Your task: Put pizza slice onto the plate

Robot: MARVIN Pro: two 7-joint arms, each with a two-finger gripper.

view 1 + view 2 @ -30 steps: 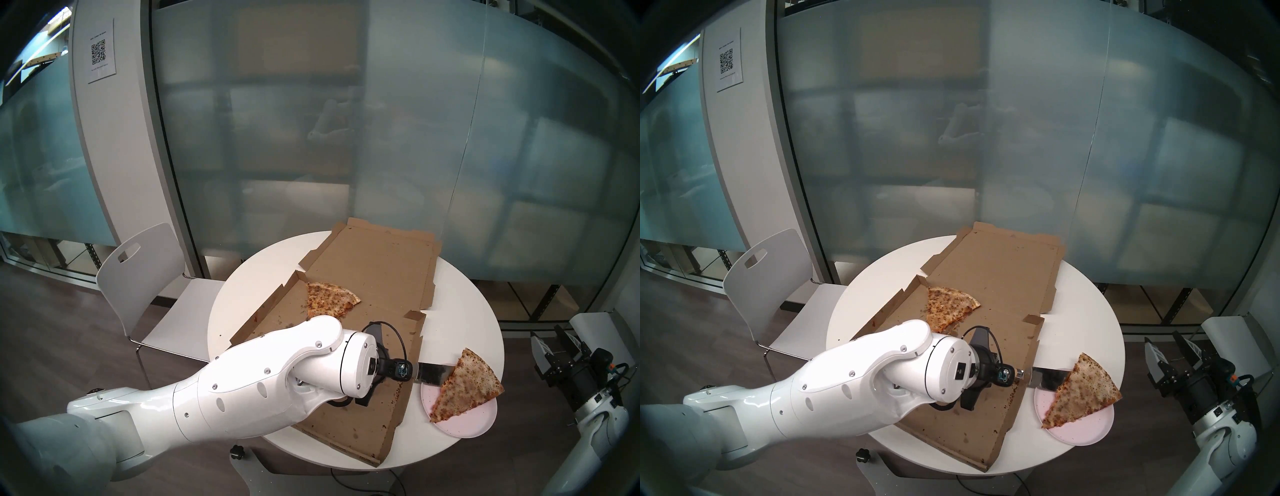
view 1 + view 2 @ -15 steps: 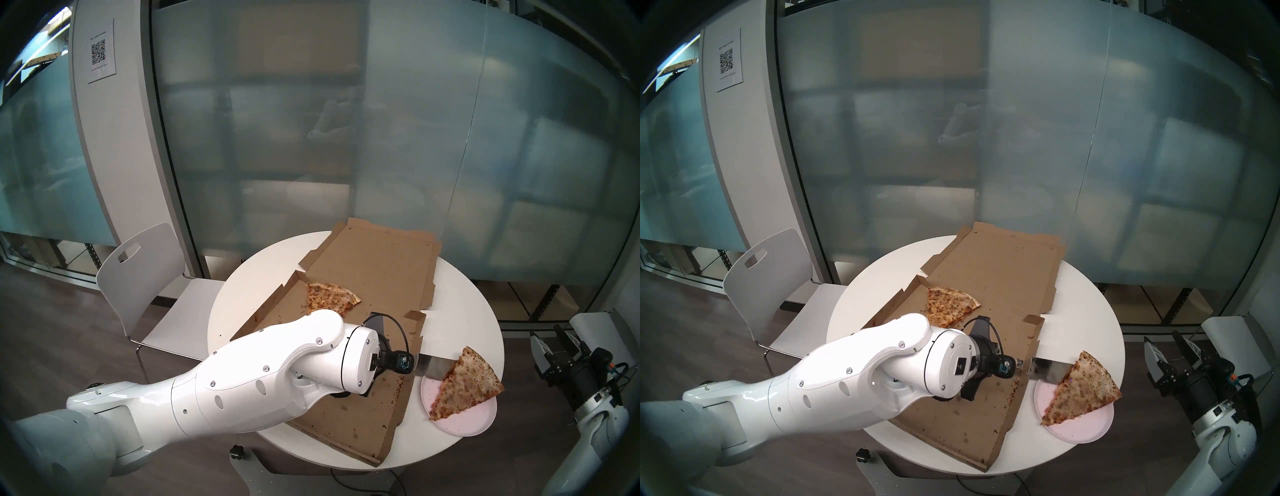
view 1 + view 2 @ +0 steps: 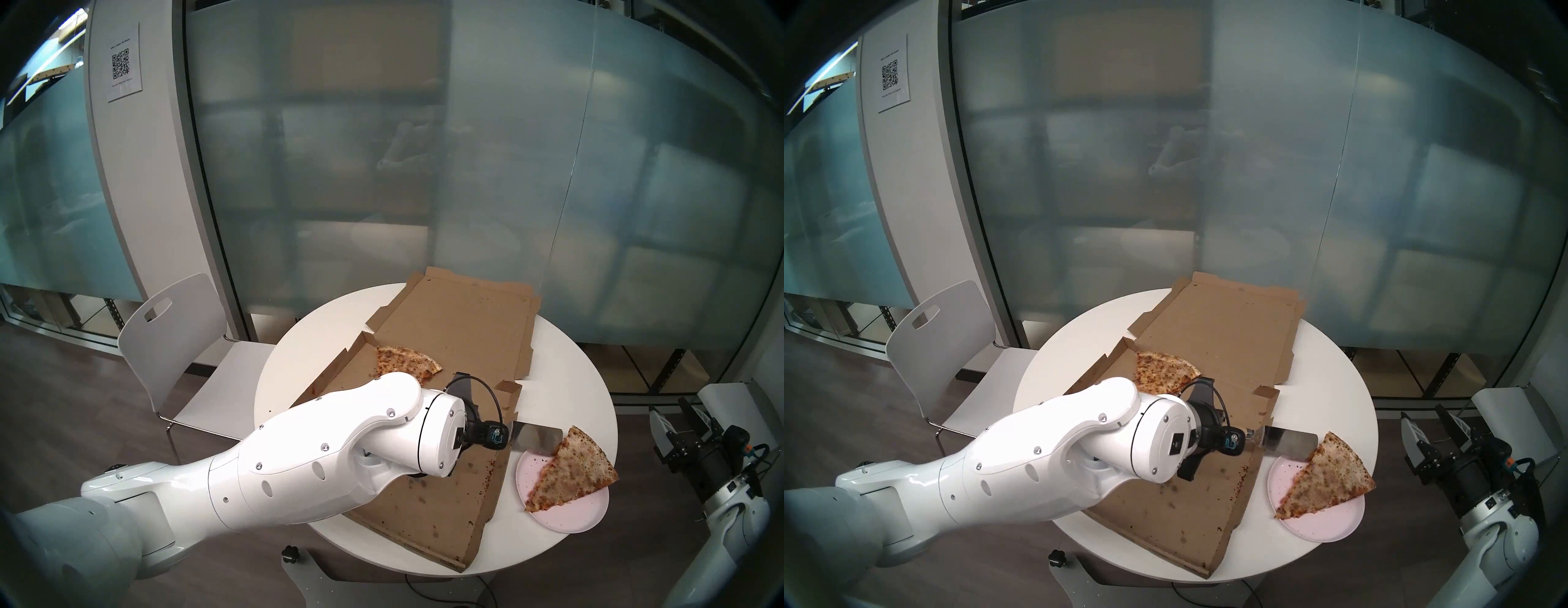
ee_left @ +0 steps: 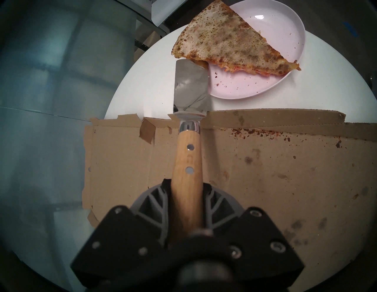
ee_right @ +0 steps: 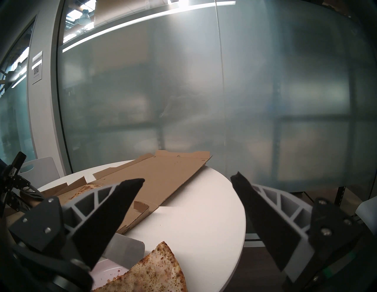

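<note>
Left gripper (image 4: 186, 206) clamped on the wooden handle of a steel spatula (image 4: 190, 87), blade tip at the edge of the pizza slice (image 4: 228, 40): wide triangle, pale speckled underside up, lying on the round pink plate (image 4: 240, 85) with its crust overhanging the rim. Right gripper (image 5: 187, 185) spread, empty.

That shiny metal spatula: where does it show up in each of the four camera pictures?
Head left view: the spatula is right of centre, low, its blade reaching the pizza slice.
Head right view: the spatula sits in nearly the same spot.
Left wrist view: centre, wooden handle rising from the bottom, blade above.
Right wrist view: only the blade, bottom left.
Shared landmark: the pink plate under the slice.
</note>
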